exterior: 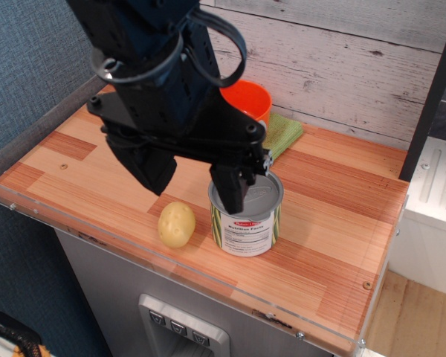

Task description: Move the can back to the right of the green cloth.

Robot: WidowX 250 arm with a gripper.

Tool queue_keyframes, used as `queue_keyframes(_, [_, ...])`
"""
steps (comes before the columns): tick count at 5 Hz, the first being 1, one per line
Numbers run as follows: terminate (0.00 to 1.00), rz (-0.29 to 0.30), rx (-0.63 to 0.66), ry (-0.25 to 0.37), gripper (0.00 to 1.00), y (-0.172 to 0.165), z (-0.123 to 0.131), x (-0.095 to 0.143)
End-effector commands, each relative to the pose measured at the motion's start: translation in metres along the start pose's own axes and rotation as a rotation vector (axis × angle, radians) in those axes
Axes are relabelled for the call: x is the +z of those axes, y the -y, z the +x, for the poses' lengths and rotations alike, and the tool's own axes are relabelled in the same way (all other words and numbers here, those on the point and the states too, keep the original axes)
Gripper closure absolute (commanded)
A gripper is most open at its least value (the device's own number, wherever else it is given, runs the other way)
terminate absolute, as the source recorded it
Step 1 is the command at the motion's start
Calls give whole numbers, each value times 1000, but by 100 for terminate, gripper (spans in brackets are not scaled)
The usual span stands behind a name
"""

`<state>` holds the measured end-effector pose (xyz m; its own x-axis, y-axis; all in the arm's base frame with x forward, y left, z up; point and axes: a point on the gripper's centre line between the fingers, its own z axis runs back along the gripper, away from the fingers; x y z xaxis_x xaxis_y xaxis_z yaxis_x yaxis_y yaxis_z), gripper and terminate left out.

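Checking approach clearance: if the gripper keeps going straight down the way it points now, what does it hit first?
Most likely the can. The gripper points down over the can's left rim, one finger overlapping its open top. Depth is unclear from this single view, so contact can't be confirmed. The potato sits off to the left, outside that line.

Even, fairly bright light fell from above, so my arm [171, 89] threw only a soft shadow on the wooden table [334, 216] beneath it, the can [247, 223] lid beside that shadow gleamed palely, and everything stayed sharp save slight softness toward the frame's corners.
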<state>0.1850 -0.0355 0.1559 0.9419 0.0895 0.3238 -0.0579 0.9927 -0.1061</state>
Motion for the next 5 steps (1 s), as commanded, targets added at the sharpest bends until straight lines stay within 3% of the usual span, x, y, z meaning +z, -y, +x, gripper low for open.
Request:
queue_keyframes(1, [0, 0, 0, 0, 0, 0, 0, 0])
queue_keyframes(2, [0, 54, -9, -78, 0, -14, 0, -14])
queue_keyframes(3, [0, 69, -29, -126, 0, -30, -2, -27])
queue_keyframes(5, [0, 55, -156, -179, 0, -40, -8, -70])
